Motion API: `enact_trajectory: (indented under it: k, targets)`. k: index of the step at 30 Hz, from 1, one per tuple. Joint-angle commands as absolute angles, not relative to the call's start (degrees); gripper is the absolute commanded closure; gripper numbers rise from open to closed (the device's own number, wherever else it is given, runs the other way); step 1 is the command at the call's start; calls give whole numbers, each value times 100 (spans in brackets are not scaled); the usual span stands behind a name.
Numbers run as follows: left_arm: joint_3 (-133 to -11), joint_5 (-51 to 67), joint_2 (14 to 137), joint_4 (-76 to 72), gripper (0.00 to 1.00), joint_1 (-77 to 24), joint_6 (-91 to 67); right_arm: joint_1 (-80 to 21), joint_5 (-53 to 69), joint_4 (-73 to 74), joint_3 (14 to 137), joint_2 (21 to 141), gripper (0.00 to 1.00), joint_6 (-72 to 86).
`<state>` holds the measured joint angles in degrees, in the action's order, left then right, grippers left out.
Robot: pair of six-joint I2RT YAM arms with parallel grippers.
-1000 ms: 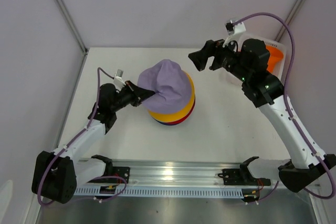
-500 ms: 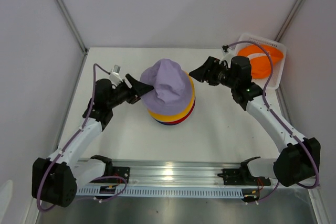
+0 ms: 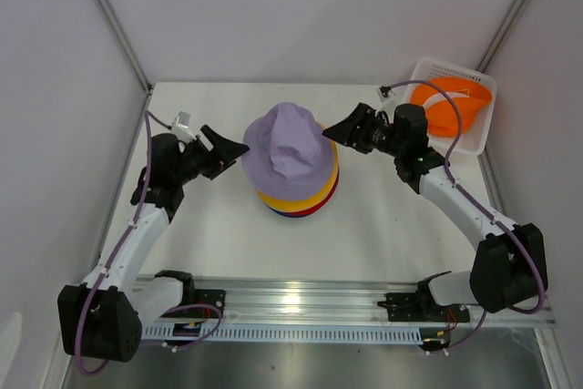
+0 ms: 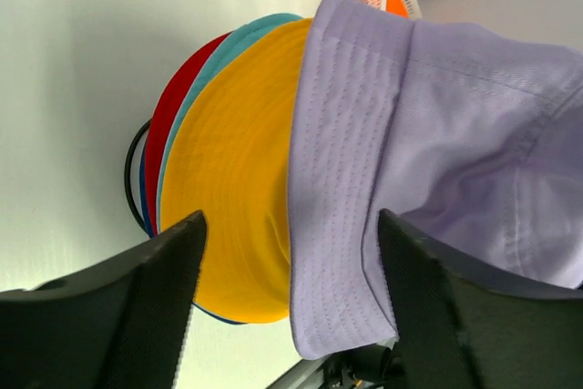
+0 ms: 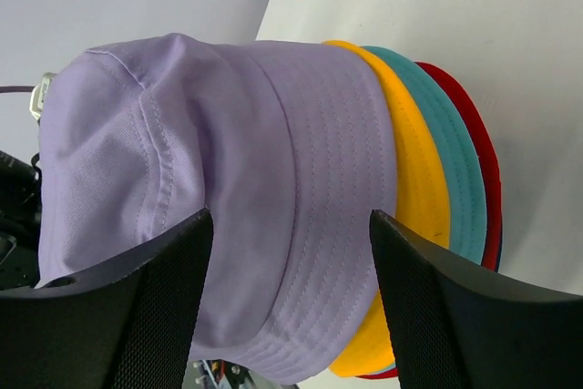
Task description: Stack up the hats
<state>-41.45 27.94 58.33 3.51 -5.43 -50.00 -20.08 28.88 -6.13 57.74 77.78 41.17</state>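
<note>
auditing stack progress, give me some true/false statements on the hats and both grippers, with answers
1. The lavender hat tops the stack. True.
2. The orange hat is on the stack. False: it lies in the white basket.
3. The left gripper is shut on the lavender hat's brim. False: its jaws stand open, gripping nothing.
4. The yellow hat sits directly under the lavender hat. True.
5. The right gripper is open beside the stack. True.
</note>
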Motion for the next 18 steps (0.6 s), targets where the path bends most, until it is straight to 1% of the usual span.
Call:
enact_trajectory:
  k: [1,3,9,11,12,13,15,16,18]
  targets:
    - [-4271,3032,6011,150,25,-510,-4922,-2013,2979,-993,5678,7857,28,4219]
    - [-4289,3268,6152,-165,29,-510,-5053,-2013,2936,-967,5634,7866,28,4245]
    - [-4228,3700,6451,-755,44,-510,-5413,-2013,2900,-940,5502,7936,29,4271]
    - [-4175,3770,6477,-905,51,-510,-5467,-2004,2918,-940,5476,7971,30,4315]
    - [-4140,3779,6478,-949,56,-510,-5502,-2013,2927,-958,5432,7972,31,4333]
    - [-4148,3797,6469,-993,71,-510,-5502,-2004,2935,-1002,5414,7980,31,4385]
    - [-4096,3788,6460,-993,88,-510,-5493,-2004,2962,-1037,5379,7963,32,4438]
    - [-4096,3779,6469,-976,99,-510,-5476,-2013,2953,-1063,5335,7963,32,4473]
    - [-4096,3762,6504,-923,99,-510,-5441,-2004,2962,-1090,5300,7954,32,4561]
